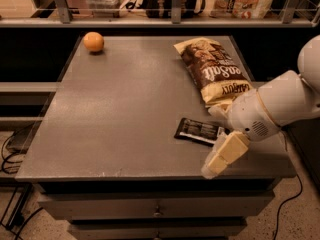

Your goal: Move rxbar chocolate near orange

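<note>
Hanging at the front right of the bench (125, 114), my fingers (219, 160) point down and to the left, their pale tips low over the bench. From this side they are spread wide apart, one toward the chip bag and one toward the front edge, and the chocolate bar's right end shows between them. My white arm (277, 106) comes in from the right, its round wrist sitting just above the fingers and covering the lower corner of the chip bag (212, 69). The chocolate bar (199, 131) lies flat on the bench mostly to the left of the fingers, dark wrapper up, long side running left to right with a slight tilt, its right end between my fingers. It looks to be lying free rather than held. The chip bag lies flat just behind the bar, stretching toward the back right of the bench. The orange (93, 41) sits alone at the back left corner, well apart from the bar, with most of the grey top between them. Below the front edge is a drawer (155, 206) with a small pull.
</note>
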